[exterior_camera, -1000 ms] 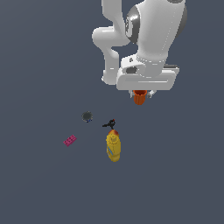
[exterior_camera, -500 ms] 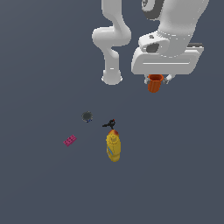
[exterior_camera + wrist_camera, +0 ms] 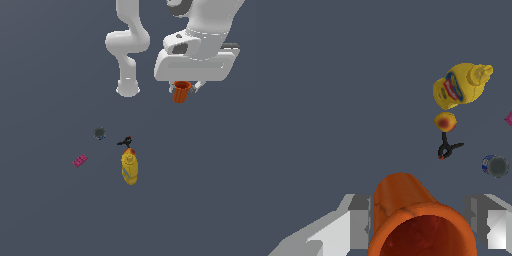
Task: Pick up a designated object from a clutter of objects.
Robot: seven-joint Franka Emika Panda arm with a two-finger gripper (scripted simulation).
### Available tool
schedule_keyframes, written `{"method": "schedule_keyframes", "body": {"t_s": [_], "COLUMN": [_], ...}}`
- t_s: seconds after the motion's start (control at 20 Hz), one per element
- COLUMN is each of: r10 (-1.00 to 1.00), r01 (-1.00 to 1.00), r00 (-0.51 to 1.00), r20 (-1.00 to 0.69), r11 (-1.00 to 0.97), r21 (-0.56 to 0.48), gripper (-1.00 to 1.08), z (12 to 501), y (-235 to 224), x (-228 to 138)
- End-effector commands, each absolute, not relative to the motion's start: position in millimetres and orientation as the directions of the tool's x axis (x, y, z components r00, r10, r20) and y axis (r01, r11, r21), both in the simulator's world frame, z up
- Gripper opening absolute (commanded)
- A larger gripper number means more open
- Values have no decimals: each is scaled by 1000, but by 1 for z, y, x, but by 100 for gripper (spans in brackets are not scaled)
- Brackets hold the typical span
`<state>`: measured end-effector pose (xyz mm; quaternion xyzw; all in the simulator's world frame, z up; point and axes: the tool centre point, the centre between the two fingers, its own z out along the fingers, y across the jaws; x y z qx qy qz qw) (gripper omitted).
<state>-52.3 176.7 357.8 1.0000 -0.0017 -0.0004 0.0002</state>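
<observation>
The small orange cup (image 3: 181, 92) hangs under my gripper (image 3: 184, 89), high above the floor at the exterior view's upper right. In the wrist view the cup (image 3: 406, 200) sits between my grey fingers (image 3: 358, 220), open mouth toward the camera, and my gripper (image 3: 423, 227) is shut on it. The clutter lies far below: yellow bottle (image 3: 129, 169) (image 3: 458, 86), black-and-red tool (image 3: 125, 141) (image 3: 446, 148), dark round piece (image 3: 99, 133) (image 3: 497, 166), flat pink brick (image 3: 79, 160) (image 3: 509, 119).
The arm's white base (image 3: 128, 89) stands at the back, to the exterior view's left of the cup. A small round orange-yellow piece (image 3: 445, 121) lies between the bottle and the tool. The floor is plain dark grey.
My gripper has carried the orange cup up and toward the exterior view's right, farther from the clutter. The items on the floor have not moved.
</observation>
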Motion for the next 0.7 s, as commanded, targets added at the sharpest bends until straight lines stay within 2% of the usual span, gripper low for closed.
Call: {"method": "schedule_keyframes", "body": {"t_s": [0.0, 0.65], "r10": [-4, -4], "r01": [-4, -4], "r00": [1000, 1000], "r20": [0, 0], "r11": [-1000, -1000], "r21": [0, 0], "gripper": [-100, -100], "z": [359, 380], "y": [176, 171], "x": [-51, -32]}}
